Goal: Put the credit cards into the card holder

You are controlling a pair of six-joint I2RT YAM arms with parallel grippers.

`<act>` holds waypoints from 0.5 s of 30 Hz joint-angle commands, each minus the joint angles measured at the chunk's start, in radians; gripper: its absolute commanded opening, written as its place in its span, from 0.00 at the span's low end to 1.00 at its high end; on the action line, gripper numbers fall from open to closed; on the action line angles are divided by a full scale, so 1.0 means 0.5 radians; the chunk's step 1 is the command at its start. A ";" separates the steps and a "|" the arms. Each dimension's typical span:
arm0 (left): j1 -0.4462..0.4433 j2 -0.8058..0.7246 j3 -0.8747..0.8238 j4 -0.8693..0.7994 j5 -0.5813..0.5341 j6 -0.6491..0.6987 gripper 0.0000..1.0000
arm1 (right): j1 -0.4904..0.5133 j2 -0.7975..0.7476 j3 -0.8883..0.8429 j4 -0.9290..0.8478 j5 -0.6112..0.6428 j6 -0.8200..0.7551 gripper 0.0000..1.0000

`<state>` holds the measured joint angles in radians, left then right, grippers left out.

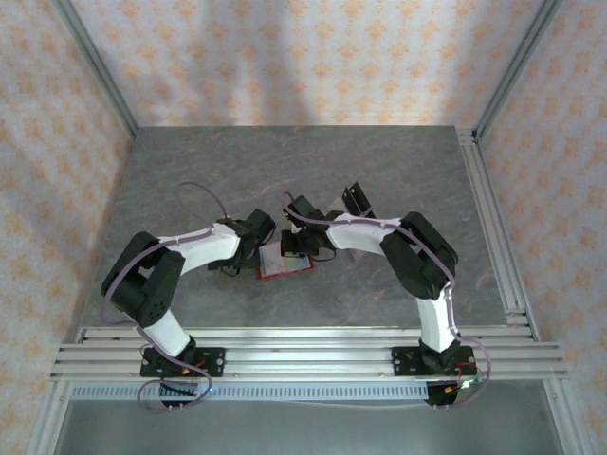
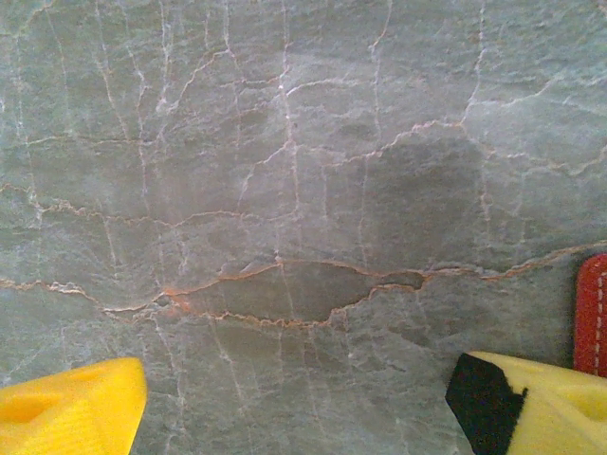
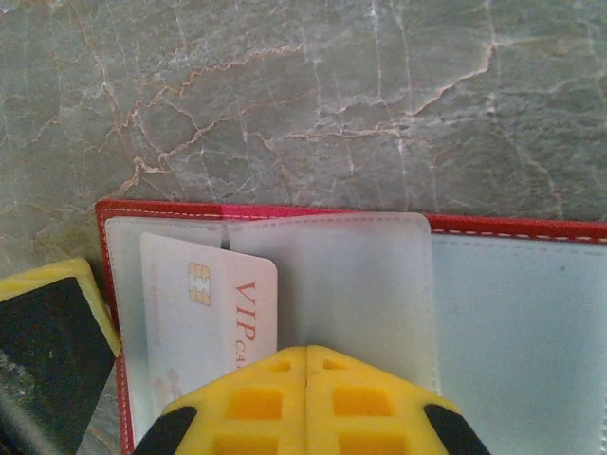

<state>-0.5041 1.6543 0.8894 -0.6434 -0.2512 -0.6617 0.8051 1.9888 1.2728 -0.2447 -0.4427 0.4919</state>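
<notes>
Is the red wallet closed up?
No, the card holder lies open on the table, with a credit card tucked inside.

Soft, even light fills the top view, with a paler wash on the back wall (image 1: 303, 57) at 12 o'clock and faint grey shadow streaks down the wallpaper. The tabletop (image 1: 190, 171) is evenly lit; the arms (image 1: 199, 242) lay only weak, diffuse shadows beneath themselves. In the left wrist view the stone veins look soft, a dim shadow patch sits at 3 o'clock, and the fingers (image 2: 76, 412) of the left tool (image 2: 299, 408) blur at 5 and 7 o'clock. The right wrist view is crisper: print on the credit card (image 3: 204, 313) is legible, the clear sleeve of the card holder (image 3: 379, 213) looks milky, the right tool (image 3: 305, 365) at 6 o'clock soft
</notes>
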 commanded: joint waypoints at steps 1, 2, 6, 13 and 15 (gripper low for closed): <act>-0.014 0.111 -0.005 0.036 -0.002 0.000 0.89 | -0.001 -0.055 -0.019 -0.080 0.075 -0.055 0.03; -0.014 0.112 0.002 0.034 -0.004 0.004 0.88 | -0.011 -0.083 -0.056 -0.073 0.089 -0.051 0.03; -0.015 0.126 0.021 0.021 -0.014 0.021 0.88 | -0.074 -0.172 -0.203 -0.035 0.108 -0.042 0.03; -0.015 0.168 0.078 0.014 -0.020 0.051 0.88 | -0.154 -0.243 -0.311 -0.068 0.138 -0.066 0.03; -0.014 0.185 0.107 0.010 -0.016 0.068 0.88 | -0.165 -0.271 -0.322 -0.064 0.117 -0.071 0.03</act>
<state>-0.5041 1.6882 0.9333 -0.6853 -0.2539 -0.6441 0.7315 1.8866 1.1324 -0.2398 -0.4210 0.4770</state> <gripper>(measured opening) 0.884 0.039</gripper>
